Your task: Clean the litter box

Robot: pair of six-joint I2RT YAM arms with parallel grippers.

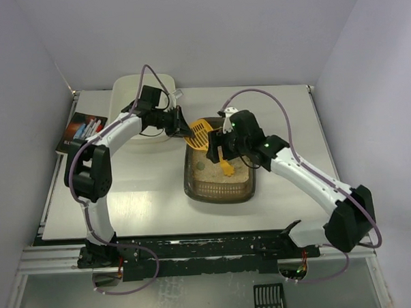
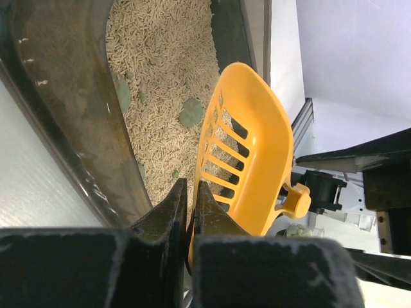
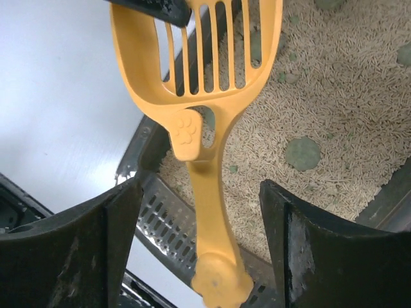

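Note:
The litter box (image 1: 188,176), a dark translucent tray of beige litter, sits mid-table. Grey-green clumps (image 3: 302,153) lie on the litter. A yellow slotted scoop (image 1: 203,132) hangs tilted over the box's far end, its handle pointing down toward the litter. My left gripper (image 1: 189,131) is shut on the rim of the scoop's head (image 2: 247,173), its tips (image 2: 191,189) pinching the yellow edge. My right gripper (image 1: 219,152) stands open, its fingers (image 3: 122,212) wide on either side of the scoop handle (image 3: 209,192) without touching it.
A cream-white tub (image 1: 138,95) stands at the back left, just behind the left arm. A printed card (image 1: 81,129) lies at the table's left edge. A black grate (image 1: 270,299) rests below the front rail.

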